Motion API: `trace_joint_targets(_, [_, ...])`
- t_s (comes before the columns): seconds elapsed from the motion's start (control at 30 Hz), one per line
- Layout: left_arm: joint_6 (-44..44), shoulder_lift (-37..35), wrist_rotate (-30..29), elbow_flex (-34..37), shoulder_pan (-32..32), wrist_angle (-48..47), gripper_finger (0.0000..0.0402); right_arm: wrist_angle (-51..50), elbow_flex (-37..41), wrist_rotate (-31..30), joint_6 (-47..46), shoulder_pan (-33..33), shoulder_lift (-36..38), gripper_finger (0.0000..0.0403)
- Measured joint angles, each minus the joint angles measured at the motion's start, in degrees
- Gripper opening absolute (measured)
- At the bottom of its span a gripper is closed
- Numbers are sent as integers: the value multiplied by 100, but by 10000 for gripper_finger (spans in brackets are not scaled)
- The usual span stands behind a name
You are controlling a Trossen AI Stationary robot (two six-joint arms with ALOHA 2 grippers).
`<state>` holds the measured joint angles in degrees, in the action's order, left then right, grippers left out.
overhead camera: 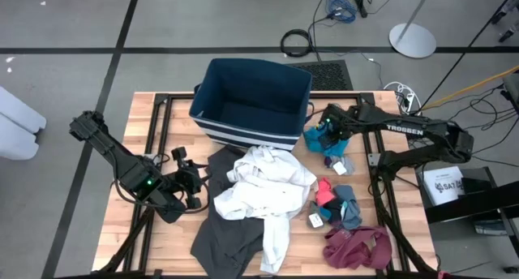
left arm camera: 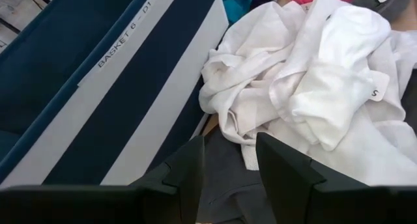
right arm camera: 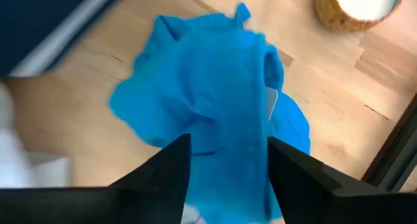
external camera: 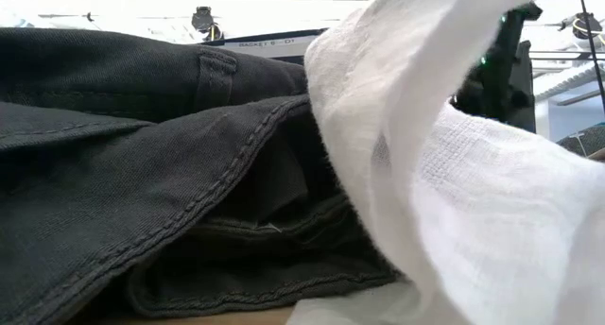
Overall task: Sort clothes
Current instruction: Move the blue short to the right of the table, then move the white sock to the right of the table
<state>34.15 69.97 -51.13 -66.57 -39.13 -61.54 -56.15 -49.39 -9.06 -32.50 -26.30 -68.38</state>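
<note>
A bright blue top [right arm camera: 208, 87] lies bunched on the wood beside the bin's right end [overhead camera: 318, 141]. My right gripper [right arm camera: 228, 172] points down over it, open, with a ridge of the blue cloth between its fingers. A crumpled white top [overhead camera: 263, 182] lies mid-table, partly over a dark grey garment [overhead camera: 227, 234]. My left gripper [overhead camera: 197, 182] hovers open at the white top's left, above grey cloth [left arm camera: 228, 185], with nothing between its fingers. A red piece [overhead camera: 324, 191], grey-blue socks [overhead camera: 347, 208] and a maroon top [overhead camera: 357, 246] lie on the table at the right. My right gripper comes at the blue top from above, its fingers [right arm camera: 176, 172] standing on either side of a raised fold [right arm camera: 251, 120]. I cannot tell whether they touch the cloth. The top rests on the table.
The dark blue bin with white stripes [overhead camera: 243, 133] stands at the table's far middle, open side up. In the low view the grey garment [external camera: 142, 174] and the white top [external camera: 473, 202] fill the picture. A black frame [overhead camera: 377, 182] runs along the table's right side.
</note>
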Motion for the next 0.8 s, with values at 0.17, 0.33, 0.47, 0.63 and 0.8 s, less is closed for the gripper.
trace_joint_targets(0.17, [-2,0,67,0,0,187,150,-582,-812,15,-89,4,2,193])
trace_joint_targets(0.33, [-2,14,311,0,0,310,150,-1250,-1657,13,-96,13,2,192])
trace_joint_targets(0.47, [-48,149,471,78,0,577,150,-1522,-2156,2,-203,192,19,192])
trace_joint_targets(0.63, [-59,407,720,278,0,694,150,-1494,-2310,-14,-290,758,176,192])
trace_joint_targets(0.8, [-14,620,833,410,0,869,150,-1489,-2310,-392,-716,1605,393,192])
